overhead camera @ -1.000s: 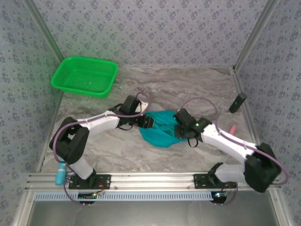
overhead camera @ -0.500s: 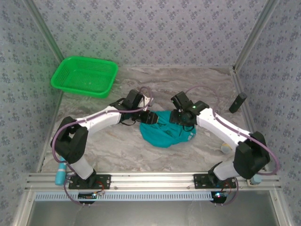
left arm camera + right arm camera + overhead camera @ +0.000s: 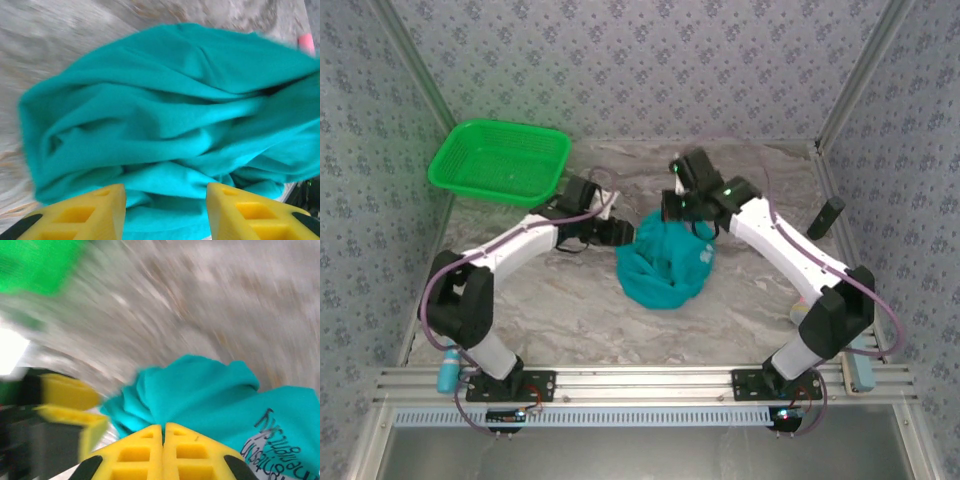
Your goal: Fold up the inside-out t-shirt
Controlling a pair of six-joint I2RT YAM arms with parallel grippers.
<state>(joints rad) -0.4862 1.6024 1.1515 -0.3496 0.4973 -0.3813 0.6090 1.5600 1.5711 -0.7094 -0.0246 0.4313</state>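
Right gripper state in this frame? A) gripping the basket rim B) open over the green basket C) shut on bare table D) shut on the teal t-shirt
D: the right wrist view shows the right gripper with its yellow fingers pressed together and the t-shirt fanning out from their tips.

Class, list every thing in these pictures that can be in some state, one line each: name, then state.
t-shirt, crumpled in a heap, not folded, black lettering showing.
left gripper, fingers part open above the t-shirt.
right gripper, shut, pinching a fold of the t-shirt.
green basket, upright, empty.
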